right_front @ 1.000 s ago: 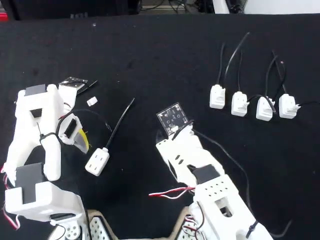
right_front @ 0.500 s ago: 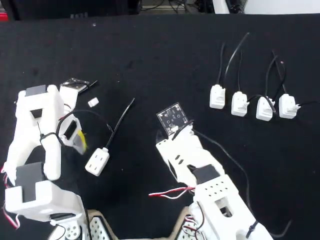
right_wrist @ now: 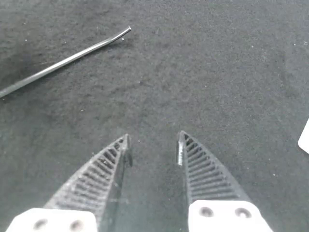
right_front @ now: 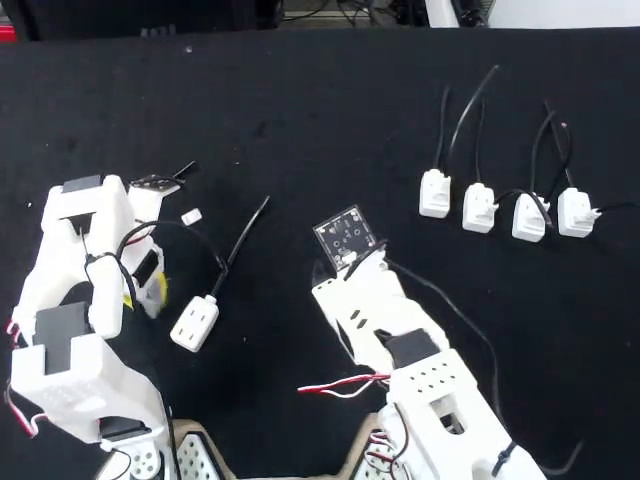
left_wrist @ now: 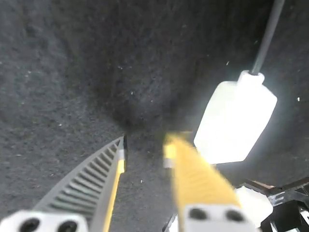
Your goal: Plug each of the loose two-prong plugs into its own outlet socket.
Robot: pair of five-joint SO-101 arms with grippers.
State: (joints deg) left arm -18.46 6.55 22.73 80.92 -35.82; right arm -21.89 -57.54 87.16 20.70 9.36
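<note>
On the black table [right_front: 300, 120], my left arm [right_front: 75, 280] has twisted since a second ago, its wrist sitting a little lower in the high view. The right arm [right_front: 400, 340] has held still. My left gripper [left_wrist: 145, 145] hangs released, with a narrow gap, just beside the outlet socket [right_front: 195, 323] and apart from it. My right gripper [right_wrist: 153, 140] is spread over bare cloth. Four plugs [right_front: 479, 207] lie in a row well apart, off to the right. A small white piece [right_front: 190, 215] has shifted slightly. In the left wrist view glare washes out the socket's face and one yellow finger [left_wrist: 193, 174] is blurred.
</note>
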